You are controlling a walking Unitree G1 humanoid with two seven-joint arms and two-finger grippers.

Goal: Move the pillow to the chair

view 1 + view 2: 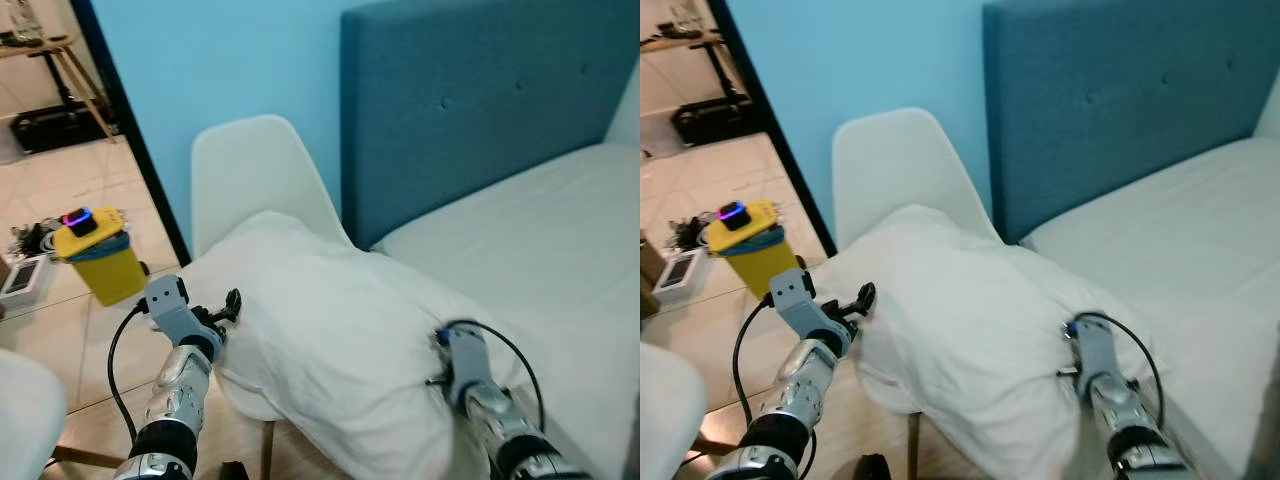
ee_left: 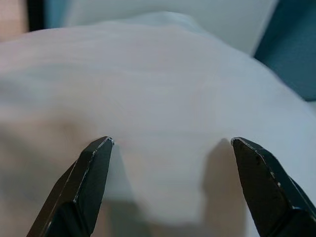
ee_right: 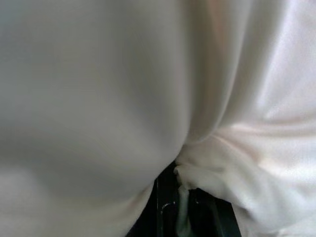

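A big white pillow (image 1: 340, 330) lies across the seat of a white chair (image 1: 255, 170) and the near corner of the bed (image 1: 540, 250). My left gripper (image 1: 230, 302) is open at the pillow's left edge. In the left wrist view its two fingertips (image 2: 98, 148) stand wide apart just short of the cloth. My right arm (image 1: 465, 370) presses into the pillow's right side. In the right wrist view the right gripper (image 3: 180, 185) is shut on a fold of the pillow's fabric.
A blue headboard (image 1: 480, 100) and a light blue wall stand behind the chair. A yellow bin (image 1: 100, 262) sits on the tiled floor to the left, by a black door frame (image 1: 130, 130). Another white seat (image 1: 25, 410) shows at the bottom left.
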